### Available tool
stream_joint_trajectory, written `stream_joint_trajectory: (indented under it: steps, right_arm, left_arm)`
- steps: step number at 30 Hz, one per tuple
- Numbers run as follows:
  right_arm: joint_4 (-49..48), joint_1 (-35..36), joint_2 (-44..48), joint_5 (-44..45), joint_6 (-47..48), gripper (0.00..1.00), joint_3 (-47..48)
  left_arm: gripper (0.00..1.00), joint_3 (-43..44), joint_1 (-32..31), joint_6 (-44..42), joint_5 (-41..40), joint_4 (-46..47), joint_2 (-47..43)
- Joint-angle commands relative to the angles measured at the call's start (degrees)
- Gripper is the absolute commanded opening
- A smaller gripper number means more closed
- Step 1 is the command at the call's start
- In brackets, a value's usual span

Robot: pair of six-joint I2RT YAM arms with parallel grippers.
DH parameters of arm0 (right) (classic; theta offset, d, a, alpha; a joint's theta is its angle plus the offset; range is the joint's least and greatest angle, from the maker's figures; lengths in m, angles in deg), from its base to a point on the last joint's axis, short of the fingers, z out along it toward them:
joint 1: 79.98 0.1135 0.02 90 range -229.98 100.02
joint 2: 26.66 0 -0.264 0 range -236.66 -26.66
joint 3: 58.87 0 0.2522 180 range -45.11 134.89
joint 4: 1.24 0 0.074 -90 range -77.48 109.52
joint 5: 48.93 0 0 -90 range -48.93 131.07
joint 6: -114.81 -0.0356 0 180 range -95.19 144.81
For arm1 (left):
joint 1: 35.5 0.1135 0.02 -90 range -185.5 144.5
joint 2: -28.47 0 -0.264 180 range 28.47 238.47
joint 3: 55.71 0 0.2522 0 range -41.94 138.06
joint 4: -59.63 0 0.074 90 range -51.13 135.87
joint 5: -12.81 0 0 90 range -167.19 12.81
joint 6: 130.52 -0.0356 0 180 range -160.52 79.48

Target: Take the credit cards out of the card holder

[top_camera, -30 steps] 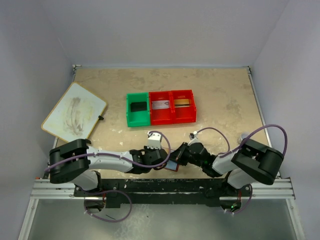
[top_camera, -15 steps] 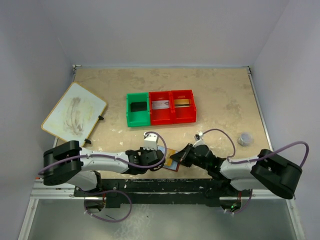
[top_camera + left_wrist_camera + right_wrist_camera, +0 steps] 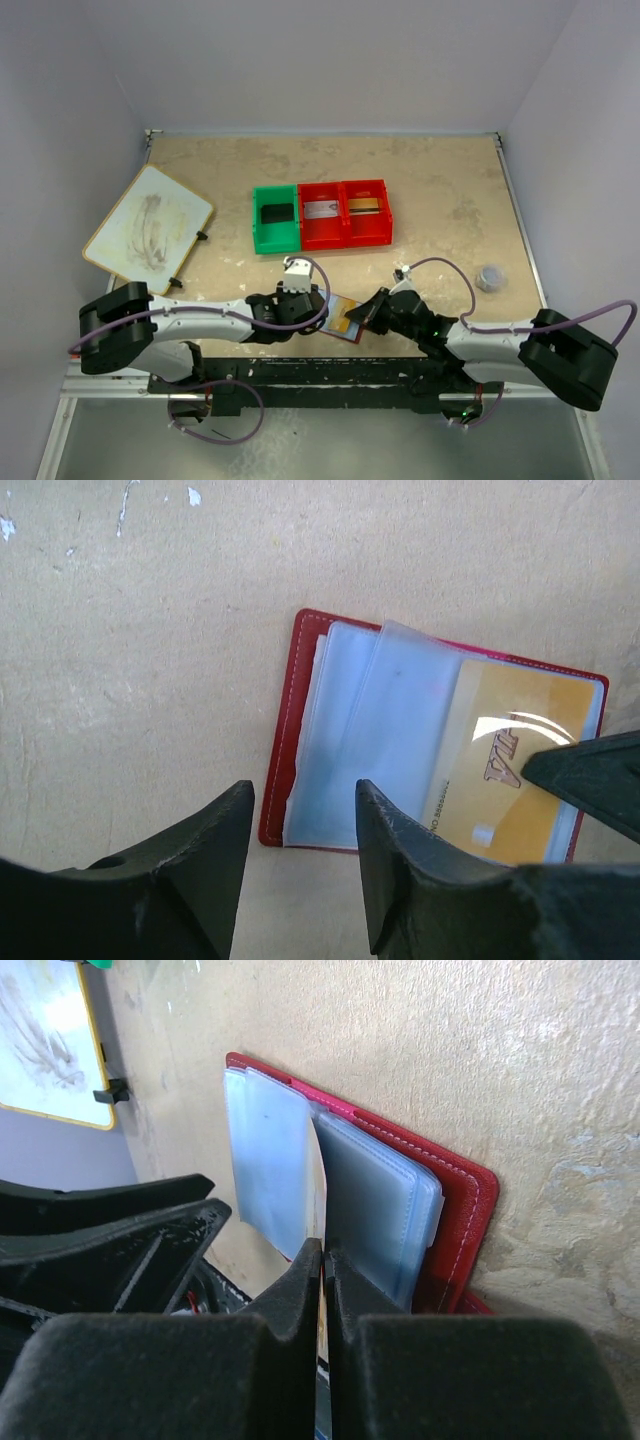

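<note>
Holder (image 3: 390,730) lies open and flat on the table (image 3: 440,200), at bottom centre of the top view, near the table's near edge and between the two grippers. Red border shows along its left and top edges. The pale sleeves are fanned, and a gold card (image 3: 510,770) sits in the right-hand sleeve. Left gripper (image 3: 303,810) is released: fingers apart, nothing between them, tips over the holder's lower left edge. Right gripper (image 3: 322,1255) is clenched, tips pressed together on the sleeves at the holder's right side. A thin pale edge runs into the tips, can't tell if it's actually gripped. Bin (image 3: 345,243) is at centre frame, well apart from the holder, with bare tabletop between them. It holds a black card (image 3: 272,213) in the green slot, a silver card (image 3: 322,210) in the middle slot and a brown card (image 3: 368,205) in the right slot. Board (image 3: 148,222) is at left, tilted, its corner near the table's left edge. Small grey object (image 3: 490,278) is at right, near the right edge. Open tabletop shows right of the bin and above it.
</note>
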Motion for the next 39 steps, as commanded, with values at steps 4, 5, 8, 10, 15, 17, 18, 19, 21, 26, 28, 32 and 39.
stream_joint_trajectory:
  steps: [4,5,8,10,15,17,18,19,21,26,28,32,39]
  right_arm:
    - [3.01,-0.32,0.09,2.50,1.28,0.04,0.95]
    - [3.01,-0.32,0.10,2.50,1.28,0.04,0.96]
    - [3.01,-0.32,0.00,2.42,1.46,0.04,0.98]
    - [3.01,-0.32,0.01,2.41,1.56,0.04,0.98]
    - [2.71,-0.34,-0.38,2.24,1.55,0.05,0.72]
    - [2.33,-0.32,-0.64,2.04,1.55,0.05,0.74]
    - [2.18,-0.40,-0.86,1.94,1.66,0.05,0.75]
    - [1.93,-0.41,-1.10,1.78,1.70,0.05,0.80]
    - [1.32,-0.39,-1.87,1.56,1.79,0.05,0.95]
    - [1.08,-0.42,-3.65,1.12,2.03,0.05,1.66]
    - [1.37,-0.46,-3.58,1.30,1.83,0.05,1.68]
    - [3.62,-0.41,-1.86,2.62,2.01,0.05,1.68]
    - [9.60,-0.72,3.04,4.56,3.12,0.06,1.67]
  left_arm:
    - [0.42,2.50,3.23,-6.89,7.37,6.03,1.06]
    - [0.41,2.63,3.23,-6.98,8.11,6.23,1.67]
    - [0.38,2.47,3.36,-6.51,9.24,5.84,3.64]
    - [0.35,2.16,3.70,-6.25,10.13,5.47,4.32]
    - [0.30,1.23,4.09,-6.27,12.89,7.37,5.91]
    - [0.23,1.56,4.11,-5.50,12.90,7.26,6.37]
    - [0.20,1.69,4.13,-5.00,12.97,7.56,6.25]
    - [0.17,1.72,4.11,-4.78,13.41,8.66,5.86]
    - [0.09,1.80,4.11,-5.00,15.21,11.00,5.09]
    - [0.00,3.52,4.02,-5.59,13.79,9.10,3.76]
    - [0.00,3.42,3.95,-5.12,11.60,7.09,3.23]
    - [0.00,2.16,3.68,-3.07,5.58,1.97,1.97]
    - [0.00,-2.05,3.67,0.52,1.85,-0.93,-1.84]
